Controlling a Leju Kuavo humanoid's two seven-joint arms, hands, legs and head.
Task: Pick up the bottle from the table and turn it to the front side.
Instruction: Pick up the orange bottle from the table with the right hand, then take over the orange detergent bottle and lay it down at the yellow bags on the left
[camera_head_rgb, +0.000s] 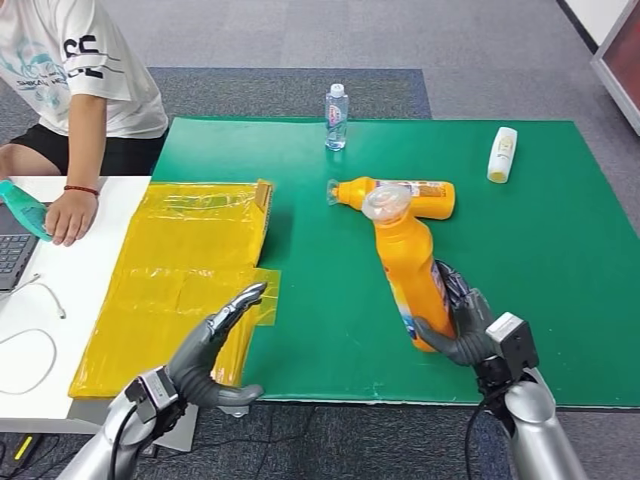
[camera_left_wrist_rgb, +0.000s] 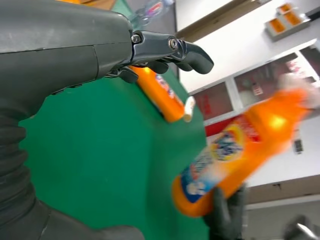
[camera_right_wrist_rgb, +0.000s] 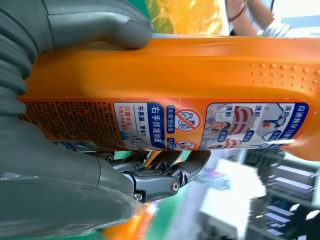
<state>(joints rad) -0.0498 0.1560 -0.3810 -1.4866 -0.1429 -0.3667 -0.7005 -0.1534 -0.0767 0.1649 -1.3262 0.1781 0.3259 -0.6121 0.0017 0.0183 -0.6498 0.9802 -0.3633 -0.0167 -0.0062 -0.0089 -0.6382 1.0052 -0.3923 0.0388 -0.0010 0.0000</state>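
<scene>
Your left hand (camera_head_rgb: 215, 352) hovers over the near edge of the yellow bag (camera_head_rgb: 181, 270), fingers apart, holding nothing. On the green mat (camera_head_rgb: 528, 260), a second orange bottle (camera_head_rgb: 400, 195) lies flat. Your right hand (camera_head_rgb: 464, 325) grips the orange bottle (camera_head_rgb: 409, 270) at its base, fingers clamped round it, bottle tilted, cap end raised.

The head view looks forward and down from high, over the whole green mat (camera_head_rgb: 528, 250). The left wrist view looks across the same mat (camera_left_wrist_rgb: 105, 165) from low. The right wrist view sits very near the held orange bottle (camera_right_wrist_rgb: 170, 75), which the other views share (camera_head_rgb: 411, 270) (camera_left_wrist_rgb: 241, 150).
</scene>
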